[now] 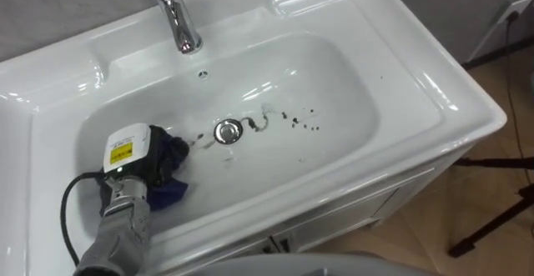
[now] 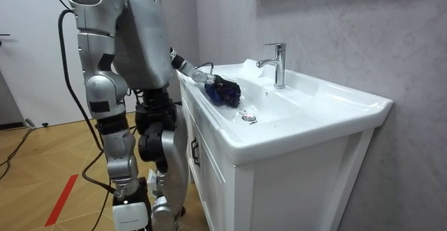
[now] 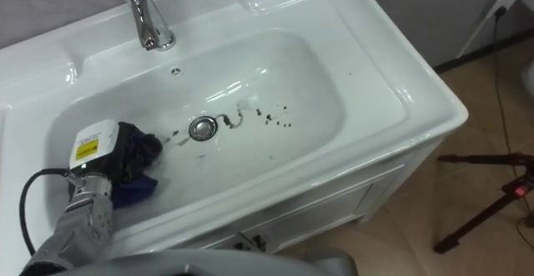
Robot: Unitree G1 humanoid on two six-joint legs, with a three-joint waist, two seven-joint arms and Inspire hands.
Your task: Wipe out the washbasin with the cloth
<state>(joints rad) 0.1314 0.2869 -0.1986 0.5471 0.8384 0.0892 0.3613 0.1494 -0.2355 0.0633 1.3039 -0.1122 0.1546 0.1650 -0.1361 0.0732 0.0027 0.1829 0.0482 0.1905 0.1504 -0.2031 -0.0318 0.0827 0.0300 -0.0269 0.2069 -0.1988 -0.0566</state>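
The white cabinet front is seen nearest, under the white ceramic rectangular basin, whose long axis runs left to right before the robot. At the bowl's left end the left hand is clasped on a bunched dark blue cloth, which is pressed against the sloping wall. Print on the back of the hand is too small to be read. Beyond are seen the round metal drain, just right of the cloth, and scattered dark specks. At the far rim the chrome tap points toward the drain.
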